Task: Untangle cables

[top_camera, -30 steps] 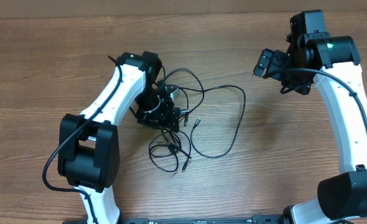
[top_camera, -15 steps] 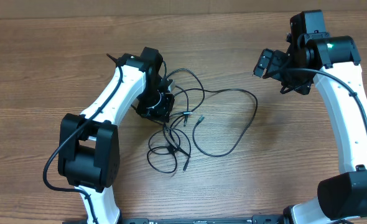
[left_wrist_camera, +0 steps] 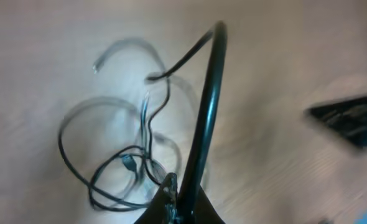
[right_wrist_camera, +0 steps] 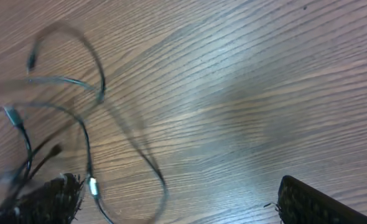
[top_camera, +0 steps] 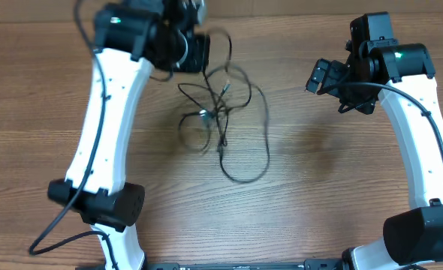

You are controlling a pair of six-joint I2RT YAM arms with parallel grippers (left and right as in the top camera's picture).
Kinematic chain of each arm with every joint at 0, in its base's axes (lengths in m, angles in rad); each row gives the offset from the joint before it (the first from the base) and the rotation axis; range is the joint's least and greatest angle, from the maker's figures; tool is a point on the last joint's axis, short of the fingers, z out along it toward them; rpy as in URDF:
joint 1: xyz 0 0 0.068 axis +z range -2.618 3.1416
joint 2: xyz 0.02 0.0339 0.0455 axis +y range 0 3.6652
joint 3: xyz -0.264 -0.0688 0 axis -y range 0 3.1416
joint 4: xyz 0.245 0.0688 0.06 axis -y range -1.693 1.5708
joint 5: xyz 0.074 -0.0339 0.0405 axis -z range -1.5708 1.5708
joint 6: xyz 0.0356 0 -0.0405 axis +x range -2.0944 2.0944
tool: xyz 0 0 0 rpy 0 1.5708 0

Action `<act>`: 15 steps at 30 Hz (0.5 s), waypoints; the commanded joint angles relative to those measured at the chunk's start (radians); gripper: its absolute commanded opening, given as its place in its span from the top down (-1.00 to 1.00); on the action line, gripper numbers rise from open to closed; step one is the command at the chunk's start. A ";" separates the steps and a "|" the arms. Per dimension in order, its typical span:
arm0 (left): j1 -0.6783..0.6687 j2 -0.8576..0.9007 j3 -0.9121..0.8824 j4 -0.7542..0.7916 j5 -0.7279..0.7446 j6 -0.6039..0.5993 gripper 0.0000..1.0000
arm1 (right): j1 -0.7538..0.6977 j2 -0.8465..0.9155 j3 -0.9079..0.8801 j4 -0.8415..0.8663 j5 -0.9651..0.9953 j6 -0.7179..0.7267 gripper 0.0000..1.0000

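Note:
The cables [top_camera: 220,112] are thin black cords in a loose tangle, hanging from my left gripper [top_camera: 197,51], which is raised near the table's far edge. One long loop [top_camera: 245,174] trails down toward the table's middle. In the left wrist view my left gripper [left_wrist_camera: 182,194] is shut on one black cord [left_wrist_camera: 203,106], and the rest of the tangle [left_wrist_camera: 124,171] dangles blurred below. My right gripper [top_camera: 317,76] hovers off to the right, open, apart from the cords. Blurred cable loops [right_wrist_camera: 78,87] sweep past its left finger [right_wrist_camera: 53,199]; nothing sits between its fingers.
The wooden table [top_camera: 334,180] stretches under both arms. My right arm's white link [top_camera: 420,142] stands along the right side, and the left arm's base [top_camera: 101,206] at the front left.
My left gripper shut on a cord and swung up toward the far edge, pulling the tangle off the table; the wide loop drew in leftward. The right arm stayed still.

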 commanded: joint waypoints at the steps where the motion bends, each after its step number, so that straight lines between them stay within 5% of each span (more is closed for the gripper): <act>1: 0.007 -0.020 0.170 0.000 -0.002 -0.095 0.92 | 0.001 0.005 0.002 0.003 0.016 0.001 -1.00; 10: 0.068 -0.020 0.441 0.129 0.032 -0.264 0.91 | 0.001 0.005 0.002 0.003 0.016 0.001 -1.00; 15: 0.081 -0.020 0.481 0.122 0.045 -0.226 0.92 | 0.001 0.005 0.002 0.003 0.016 0.001 -1.00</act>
